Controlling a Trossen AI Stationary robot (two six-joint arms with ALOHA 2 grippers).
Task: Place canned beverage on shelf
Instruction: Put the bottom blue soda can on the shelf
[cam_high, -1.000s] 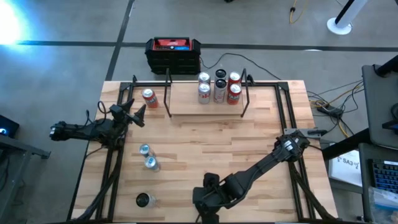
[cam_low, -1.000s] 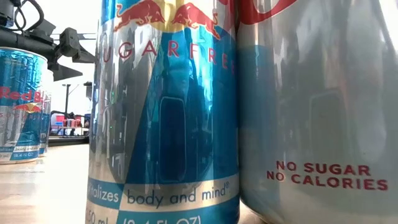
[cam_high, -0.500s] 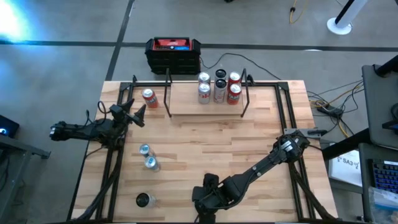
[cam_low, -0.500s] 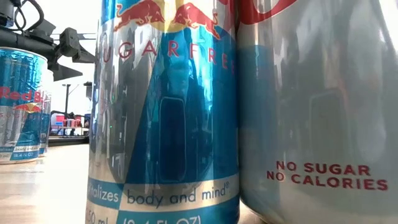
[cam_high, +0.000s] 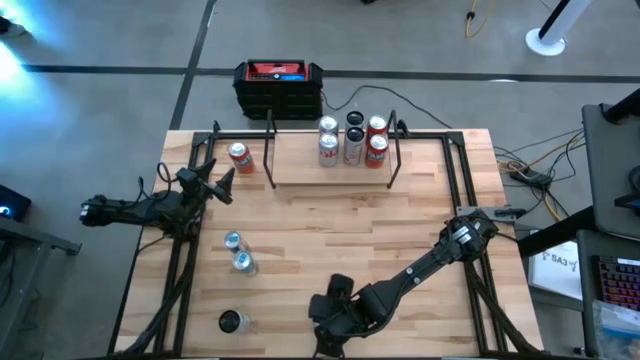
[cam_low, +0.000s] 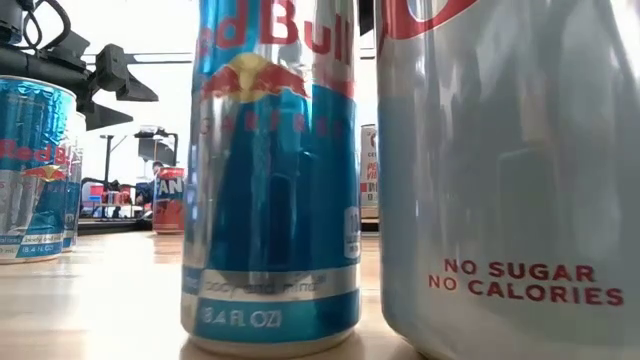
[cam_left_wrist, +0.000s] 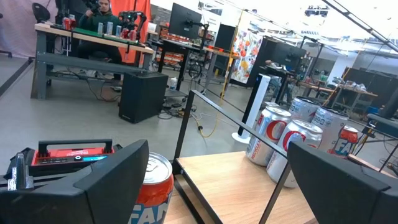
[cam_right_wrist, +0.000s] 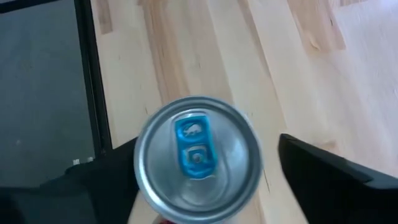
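At the near edge of the counter (cam_high: 330, 230), we see the right claw (cam_high: 330, 328) lowered over an upright blue-tabbed can (cam_right_wrist: 198, 158). Its fingers (cam_right_wrist: 323, 180) stand apart on either side of the can's top, with a strip of bare wood showing between the rim and one finger, so the can is straddled rather than clamped.

At counter level, a blue-and-silver energy drink can (cam_low: 270, 180) stands just beside a silver sugar-free can (cam_low: 500, 180); we cannot tell whether either is the can under the claw.

Toward the left side stand a dark-topped can (cam_high: 232, 321) and, farther in, a pair of small cans (cam_high: 238, 252) close together.

Beyond them the left claw (cam_high: 222, 185) hangs near the left edge, fingers spread wide and holding nothing, pointed at a red soda can (cam_high: 239, 155) that stands on the counter just left of the shelf (cam_high: 300, 170).

The shelf sits at the far side of the counter and carries six cans (cam_high: 352, 140) clustered on its right half.

Behind the counter, on the floor, rests a black box with a red top (cam_high: 278, 85). In the room beyond, a person (cam_left_wrist: 102, 12) sits at a cluttered desk.
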